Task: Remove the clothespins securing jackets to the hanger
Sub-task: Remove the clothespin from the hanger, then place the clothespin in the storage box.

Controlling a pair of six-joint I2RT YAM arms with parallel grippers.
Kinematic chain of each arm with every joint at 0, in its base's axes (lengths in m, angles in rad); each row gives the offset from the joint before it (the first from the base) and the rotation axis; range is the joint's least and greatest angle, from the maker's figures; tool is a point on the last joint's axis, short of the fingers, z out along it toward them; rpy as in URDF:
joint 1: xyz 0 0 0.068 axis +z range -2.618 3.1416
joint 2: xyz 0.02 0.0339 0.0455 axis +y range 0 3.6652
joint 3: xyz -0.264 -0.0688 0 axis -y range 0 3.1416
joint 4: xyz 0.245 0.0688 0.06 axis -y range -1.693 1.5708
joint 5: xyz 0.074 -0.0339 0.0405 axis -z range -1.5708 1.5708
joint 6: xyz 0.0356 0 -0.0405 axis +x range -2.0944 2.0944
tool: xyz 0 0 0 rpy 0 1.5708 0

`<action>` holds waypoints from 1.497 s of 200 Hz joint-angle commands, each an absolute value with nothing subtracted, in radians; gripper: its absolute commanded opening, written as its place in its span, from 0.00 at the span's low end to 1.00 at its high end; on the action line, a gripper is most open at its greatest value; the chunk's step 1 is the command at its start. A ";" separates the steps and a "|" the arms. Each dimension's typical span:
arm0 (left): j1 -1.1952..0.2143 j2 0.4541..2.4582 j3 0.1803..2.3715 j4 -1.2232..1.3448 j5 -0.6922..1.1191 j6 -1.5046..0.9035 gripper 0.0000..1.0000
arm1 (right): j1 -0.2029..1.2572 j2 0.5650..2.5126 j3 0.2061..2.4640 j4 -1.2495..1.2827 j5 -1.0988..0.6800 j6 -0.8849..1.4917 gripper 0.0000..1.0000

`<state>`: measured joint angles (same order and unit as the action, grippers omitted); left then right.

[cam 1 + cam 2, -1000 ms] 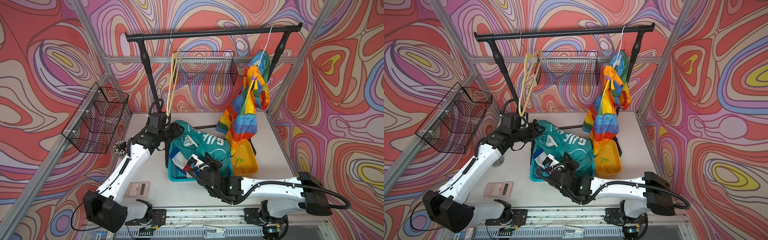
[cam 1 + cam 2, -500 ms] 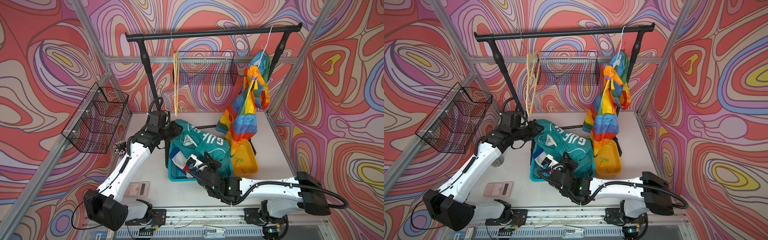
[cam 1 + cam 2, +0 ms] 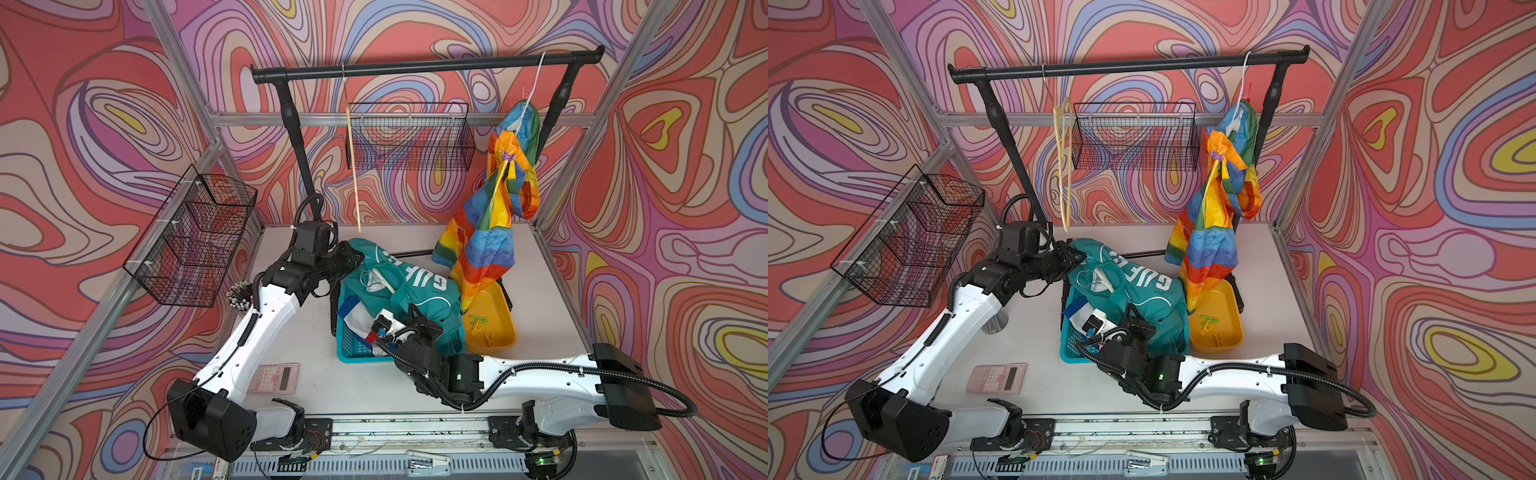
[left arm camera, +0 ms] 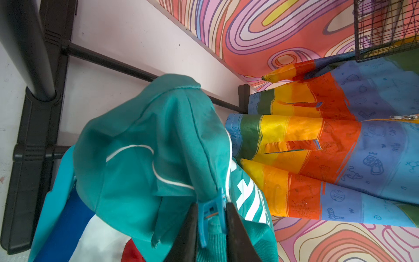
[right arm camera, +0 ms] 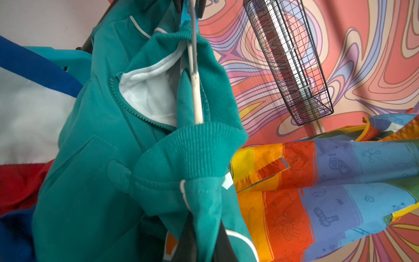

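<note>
Step in hand: unclipping the teal jacket [image 4: 140,145], heaped over the basket [image 3: 353,353] mid-bench [image 3: 307,340]. Your left claw [image 4: 211,206] pinches its blue clothespin [image 4: 212,215]; right claw [image 5: 203,226] is clenched on jacket fabric. Next: squeeze the clip open and draw it clear.

Bright, even, diffuse light fills both top views; shadows on the table [image 3: 332,386] under the arms are soft and faint. The frame posts [image 3: 183,70] bow slightly toward the edges. In the wrist views the nearest fingers [image 4: 186,238] are dark and blurred.
</note>
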<state>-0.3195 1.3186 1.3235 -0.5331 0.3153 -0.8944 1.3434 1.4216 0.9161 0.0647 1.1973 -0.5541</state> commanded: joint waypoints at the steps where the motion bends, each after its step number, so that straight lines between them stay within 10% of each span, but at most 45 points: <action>1: -0.294 1.306 1.308 -0.510 0.323 -0.913 0.08 | 1.350 1.398 0.921 0.120 1.218 -0.523 0.00; 168: -0.302 1.041 1.153 -0.526 0.280 -0.879 0.00 | 1.217 1.287 1.053 -0.251 0.865 -0.173 0.00; 239: -0.828 0.794 0.959 -0.486 -0.239 -0.864 0.00 | 1.031 1.253 1.129 -0.351 0.555 -0.041 0.00; 299: -1.595 0.921 0.869 -0.149 -0.966 -0.574 0.00 | 0.870 1.290 1.199 -0.390 0.316 0.022 0.00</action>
